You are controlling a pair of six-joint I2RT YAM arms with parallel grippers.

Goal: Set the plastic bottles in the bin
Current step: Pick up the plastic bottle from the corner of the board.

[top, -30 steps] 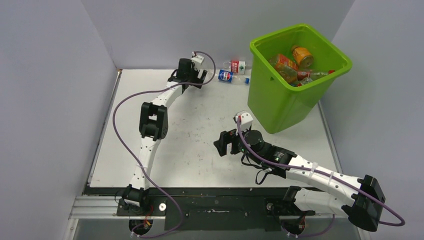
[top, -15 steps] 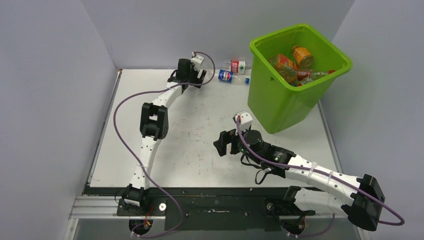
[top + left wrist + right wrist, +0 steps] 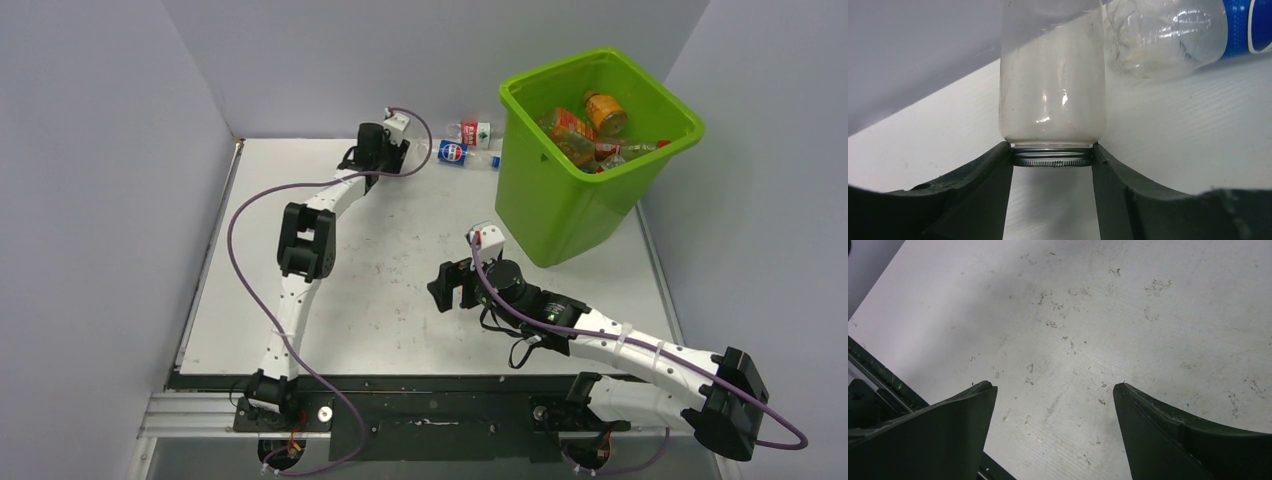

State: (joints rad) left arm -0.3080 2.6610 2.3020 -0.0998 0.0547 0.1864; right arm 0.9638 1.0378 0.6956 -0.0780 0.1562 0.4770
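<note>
In the left wrist view my left gripper [image 3: 1051,151] is shut on the silver ridged cap of a clear bottle [image 3: 1052,85], both fingers touching the cap's sides. Just right of that bottle lies a clear bottle with a blue Pepsi label [image 3: 1173,35]. From above, the left gripper [image 3: 383,152] is at the table's back edge, with the Pepsi bottle [image 3: 455,153] and a red-labelled bottle [image 3: 476,131] just right of it. The lime-green bin [image 3: 560,200] stands at the back right with several orange and red-labelled bottles [image 3: 604,112] inside. My right gripper [image 3: 450,285] hangs open over bare table [image 3: 1053,387].
Grey walls close in the table on the left, back and right. The two loose bottles lie at the table's back edge between the left gripper and the bin. A dark rail [image 3: 883,375] runs along the table's near edge below the right gripper.
The left gripper's jaws have closed from wide open onto the clear bottle's cap, and the wrist has shifted slightly right. The right arm has not moved.
</note>
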